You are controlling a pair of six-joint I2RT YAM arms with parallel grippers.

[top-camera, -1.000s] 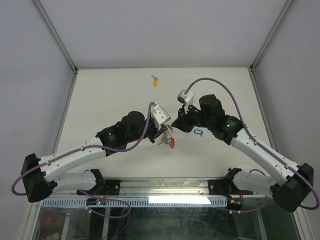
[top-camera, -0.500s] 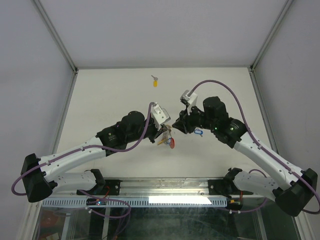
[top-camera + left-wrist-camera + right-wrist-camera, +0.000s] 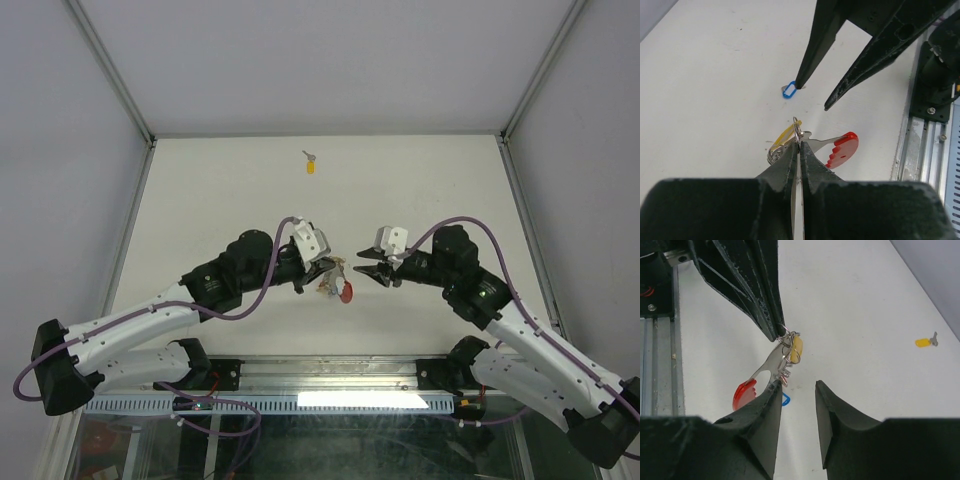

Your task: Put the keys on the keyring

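Over on the left, the left tool [image 3: 799, 146] has its two fingers pressed tight together, pinching a thin wire ring of the keyring [image 3: 816, 142]. The cluster sticks out past the fingertips: silver rings bunched at the nip, a yellow piece tucked among them, and the red plastic end fanned out to the side. From the top camera the bundle sits just in front of that tool, in the near middle of the table [image 3: 220, 190].

Further back, well apart from all this, a yellow-tagged key [image 3: 311, 165] lies alone near the far edge.

Moving across to the middle, a blue-tagged key [image 3: 788, 91] is flat on the table just beyond the keyring. One finger of the right tool comes down right at it; whether it touches, I can't tell.

And on the right, the right tool [image 3: 797, 384] is spread, nothing between its fingers, pointing at the left tool with the keyring just off its fingertips.
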